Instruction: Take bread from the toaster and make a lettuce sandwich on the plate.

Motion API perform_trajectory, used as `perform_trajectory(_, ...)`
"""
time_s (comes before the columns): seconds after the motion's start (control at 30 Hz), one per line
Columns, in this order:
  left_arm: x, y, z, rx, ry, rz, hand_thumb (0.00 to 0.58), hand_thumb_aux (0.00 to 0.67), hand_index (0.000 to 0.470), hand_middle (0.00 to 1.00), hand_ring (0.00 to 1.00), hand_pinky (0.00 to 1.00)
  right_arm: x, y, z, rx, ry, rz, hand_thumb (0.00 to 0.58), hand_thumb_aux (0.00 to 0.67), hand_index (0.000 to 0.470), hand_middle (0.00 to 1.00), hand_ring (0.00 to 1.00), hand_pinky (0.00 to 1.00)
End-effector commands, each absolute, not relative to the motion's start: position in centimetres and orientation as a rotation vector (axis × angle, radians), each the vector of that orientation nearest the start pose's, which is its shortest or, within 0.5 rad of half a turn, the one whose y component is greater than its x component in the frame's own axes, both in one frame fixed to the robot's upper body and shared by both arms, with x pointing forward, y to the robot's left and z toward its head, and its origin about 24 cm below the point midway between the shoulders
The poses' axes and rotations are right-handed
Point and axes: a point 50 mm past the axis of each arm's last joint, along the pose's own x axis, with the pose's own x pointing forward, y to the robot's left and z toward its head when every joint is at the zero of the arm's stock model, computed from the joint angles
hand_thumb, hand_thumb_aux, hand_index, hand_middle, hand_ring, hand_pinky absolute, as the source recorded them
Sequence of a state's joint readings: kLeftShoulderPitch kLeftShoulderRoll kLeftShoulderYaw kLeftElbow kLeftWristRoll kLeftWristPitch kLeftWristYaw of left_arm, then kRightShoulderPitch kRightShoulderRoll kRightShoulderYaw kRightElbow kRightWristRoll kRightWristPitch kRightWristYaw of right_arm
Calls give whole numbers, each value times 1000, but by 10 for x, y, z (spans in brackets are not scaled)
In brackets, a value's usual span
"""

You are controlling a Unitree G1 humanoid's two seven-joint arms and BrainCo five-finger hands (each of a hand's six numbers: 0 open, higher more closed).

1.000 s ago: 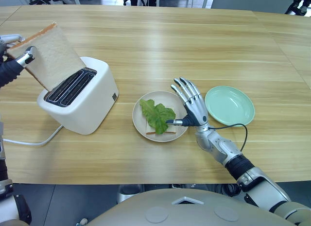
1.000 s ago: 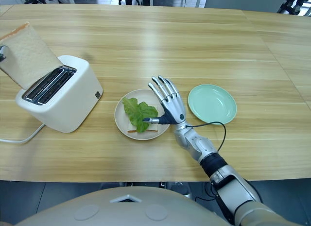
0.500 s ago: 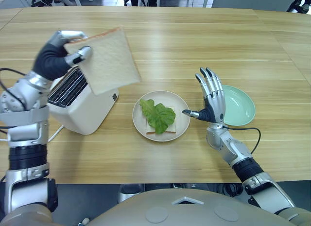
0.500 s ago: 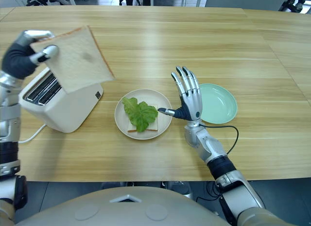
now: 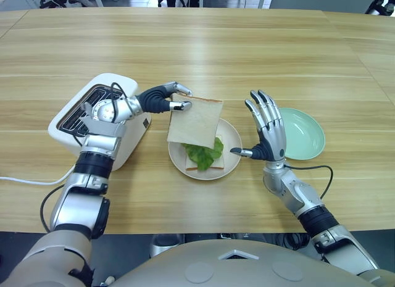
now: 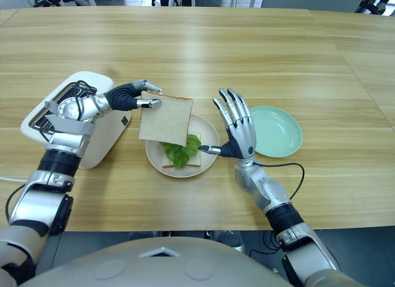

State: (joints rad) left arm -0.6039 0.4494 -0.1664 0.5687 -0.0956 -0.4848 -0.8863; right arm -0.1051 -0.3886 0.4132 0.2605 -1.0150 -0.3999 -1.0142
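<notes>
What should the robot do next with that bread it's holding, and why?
Probably lower the bread slice down onto the lettuce and let go. The left hand holds it over the plate, where lettuce already lies on a bottom slice, so only the top is missing.

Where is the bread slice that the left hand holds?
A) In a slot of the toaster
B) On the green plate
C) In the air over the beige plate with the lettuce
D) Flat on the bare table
C: the left hand pinches the bread slice by one corner, and the slice hangs over the lettuce on the beige plate.
</notes>
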Motion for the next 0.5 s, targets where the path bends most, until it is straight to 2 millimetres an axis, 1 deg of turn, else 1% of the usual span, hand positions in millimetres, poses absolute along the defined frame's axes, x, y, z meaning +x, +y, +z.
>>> perform_trajectory(0.03, 337, 152, 106, 528, -196, -1066, 580, 670, 460, 1000, 1000, 1000, 224, -122, 36, -1042, -898, -36, 0, 0, 0, 0, 0, 0)
perform_trajectory(0.13, 340, 149, 100, 466, -168, -1052, 580, 670, 460, 1000, 1000, 1000, 219, -118, 28, -1082, -900, 8, 0, 0, 0, 0, 0, 0)
perform_trajectory(0.23, 342, 147, 90, 463, -125, -1028, 580, 670, 460, 1000, 1000, 1000, 213, -115, 20, -1126, -901, 49, 0, 0, 0, 0, 0, 0)
perform_trajectory(0.37, 338, 142, 69, 446, -45, -1021, 580, 670, 460, 1000, 1000, 1000, 205, -112, 14, -1153, -900, 77, 0, 0, 0, 0, 0, 0)
perform_trajectory(0.5, 332, 140, 48, 430, 30, -1006, 580, 670, 460, 1000, 1000, 1000, 203, -109, 10, -1168, -897, 104, 0, 0, 0, 0, 0, 0)
